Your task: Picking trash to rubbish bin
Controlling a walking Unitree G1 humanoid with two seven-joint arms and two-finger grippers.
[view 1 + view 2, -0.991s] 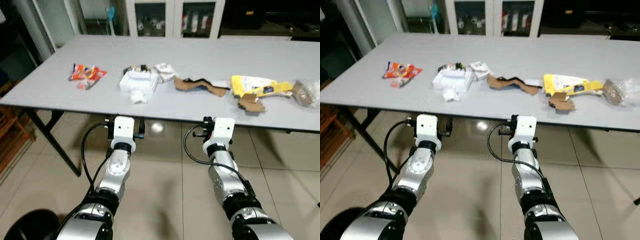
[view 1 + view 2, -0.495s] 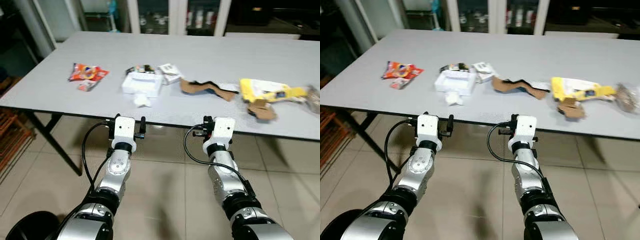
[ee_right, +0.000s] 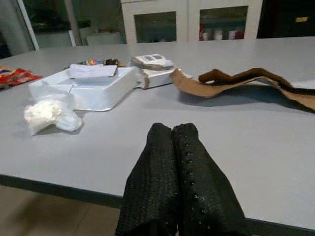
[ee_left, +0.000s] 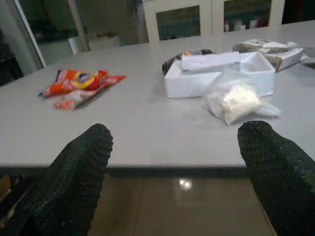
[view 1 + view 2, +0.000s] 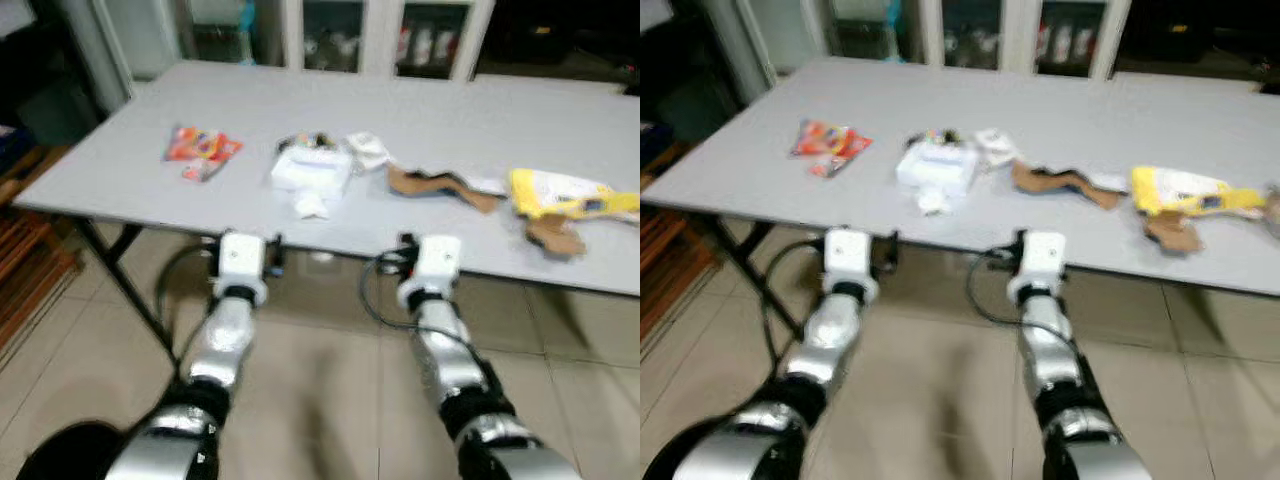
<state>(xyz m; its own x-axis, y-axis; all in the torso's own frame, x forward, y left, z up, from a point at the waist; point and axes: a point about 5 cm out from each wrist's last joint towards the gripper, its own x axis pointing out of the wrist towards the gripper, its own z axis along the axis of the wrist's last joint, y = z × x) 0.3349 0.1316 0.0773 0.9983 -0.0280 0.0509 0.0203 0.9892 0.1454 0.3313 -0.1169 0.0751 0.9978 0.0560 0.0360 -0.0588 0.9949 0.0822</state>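
Note:
Trash lies in a row on the grey table (image 5: 480, 120): an orange snack wrapper (image 5: 200, 147), a white foam box (image 5: 312, 170) with a small clear bag of white stuff (image 5: 312, 207) in front of it, a brown cardboard strip (image 5: 440, 185) and a yellow bag (image 5: 570, 193). Both arms reach forward, just short of the table's near edge. In the left wrist view my left gripper (image 4: 177, 132) is open and empty, facing the wrapper (image 4: 78, 83) and the box (image 4: 221, 73). My right gripper (image 3: 173, 130) is shut on nothing, pointing at the cardboard strip (image 3: 246, 81).
A small flat carton (image 5: 368, 150) lies behind the foam box, and a brown cardboard scrap (image 5: 555, 235) lies by the yellow bag. White cabinets with glass doors (image 5: 380, 40) stand behind the table. A wooden rack (image 5: 30, 270) is at the left on the tiled floor.
The whole picture has shifted right and gone blurry, so the camera has moved. Both arms have shifted a little in front of the table edge.

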